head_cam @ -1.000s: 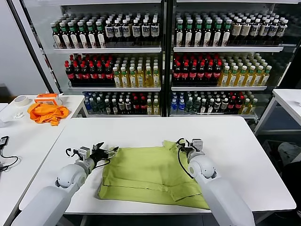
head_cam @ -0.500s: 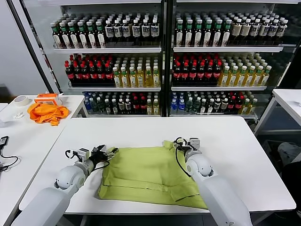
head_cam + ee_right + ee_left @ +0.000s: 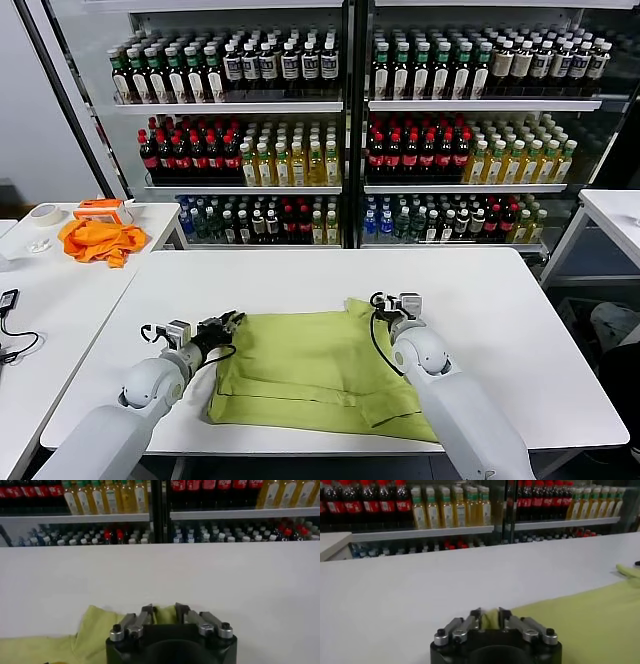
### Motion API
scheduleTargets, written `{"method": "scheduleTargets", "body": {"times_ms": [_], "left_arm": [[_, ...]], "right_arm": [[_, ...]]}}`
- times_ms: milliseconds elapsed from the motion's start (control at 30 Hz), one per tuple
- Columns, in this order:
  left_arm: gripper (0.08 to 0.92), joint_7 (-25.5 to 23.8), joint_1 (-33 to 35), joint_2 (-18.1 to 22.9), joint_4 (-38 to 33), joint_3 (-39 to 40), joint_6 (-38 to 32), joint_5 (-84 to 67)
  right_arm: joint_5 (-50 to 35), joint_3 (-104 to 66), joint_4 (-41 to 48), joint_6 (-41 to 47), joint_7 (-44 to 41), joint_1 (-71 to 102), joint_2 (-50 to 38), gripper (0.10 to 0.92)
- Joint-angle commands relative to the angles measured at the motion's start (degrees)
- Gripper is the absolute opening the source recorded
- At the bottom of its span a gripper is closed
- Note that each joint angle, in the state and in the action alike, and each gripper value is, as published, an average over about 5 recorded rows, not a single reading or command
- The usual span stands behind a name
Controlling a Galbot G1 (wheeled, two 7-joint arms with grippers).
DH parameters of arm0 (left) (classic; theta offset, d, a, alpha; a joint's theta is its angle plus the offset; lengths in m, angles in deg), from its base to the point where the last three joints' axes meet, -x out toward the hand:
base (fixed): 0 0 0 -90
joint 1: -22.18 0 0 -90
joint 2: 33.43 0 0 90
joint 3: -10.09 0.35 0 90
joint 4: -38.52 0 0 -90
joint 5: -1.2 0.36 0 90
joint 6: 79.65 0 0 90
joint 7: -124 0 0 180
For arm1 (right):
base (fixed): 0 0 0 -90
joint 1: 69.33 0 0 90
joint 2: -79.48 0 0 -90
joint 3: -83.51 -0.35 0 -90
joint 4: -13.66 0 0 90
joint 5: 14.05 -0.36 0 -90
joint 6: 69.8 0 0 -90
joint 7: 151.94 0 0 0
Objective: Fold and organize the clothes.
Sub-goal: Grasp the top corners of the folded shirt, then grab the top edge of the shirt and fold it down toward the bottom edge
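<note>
So both grippers are pinching the far edge of the T-shirt (image 3: 315,375) right now: the left gripper (image 3: 490,620) is closing its fingers on the far-left corner with a bit of yellow-green fabric bunching between them, and the right gripper (image 3: 163,614) is doing the same at the far-right corner by the rumpled bit. The shirt is lying mostly flat on the white table (image 3: 500,330), stretching from the fingertips back toward the robot. To do this fold well I'm thinking both arms should be lifting together and keeping the edge taut, so it isn't sagging or twisting. Beyond the fingertips there's just bare tabletop, then the drink shelves (image 3: 340,130); the orange cloth (image 3: 98,240) is sitting well off to the left on another table, not blocking anything
</note>
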Motion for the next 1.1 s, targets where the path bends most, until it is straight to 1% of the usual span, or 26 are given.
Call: {"method": "scheduleTargets", "body": {"times_ms": [33,100,200,333,500,700,833,1100], "left_arm": [[0.168,-0.05,0.25,0.4,-0.43,-0.41,-1.4,-0.91],[0.12,-0.08,0.53,0.37,-1.07,-0.51,-1.65,-1.05],[0.087,-0.01,1.1,0.03,-2.42,-0.65,-2.17,-1.33],[0.084,0.59,3.22,-1.37,-7.1,-1.62,-2.45,-2.63],[0.084,0.68,8.07,-3.94,-14.02,-4.06,-2.36,-3.51],[0.084,0.69,15.41,-4.52,-18.73,-8.83,-2.79,-3.8],[0.084,0.68,19.62,-4.91,-21.47,-10.6,-3.49,-3.47],[0.084,0.29,24.42,-5.48,-23.38,-13.01,-4.28,-2.39]], "right_arm": [[0.15,-0.34,-1.82,-0.24,0.39,0.33,-0.26,0.179],[0.05,-0.7,-3.7,-0.71,1.31,0.7,-0.74,0.131],[-0.71,-1.36,-8.56,-0.89,2.76,1.85,-2.12,0.106],[-1.94,-2.58,-16.87,-0.1,3.38,4.76,-4.89,0.106],[-1.97,-5.05,-26.25,0.61,2.91,11.39,-9.11,0.106],[-1.15,-8.82,-35.36,1.64,2.15,22.77,-12.67,0.106],[0.04,-10.73,-38.45,1.57,1.09,28.49,-13.59,0.106],[3.76,-11.45,-39.43,0.79,-0.53,32.62,-13.48,0.106]]}}
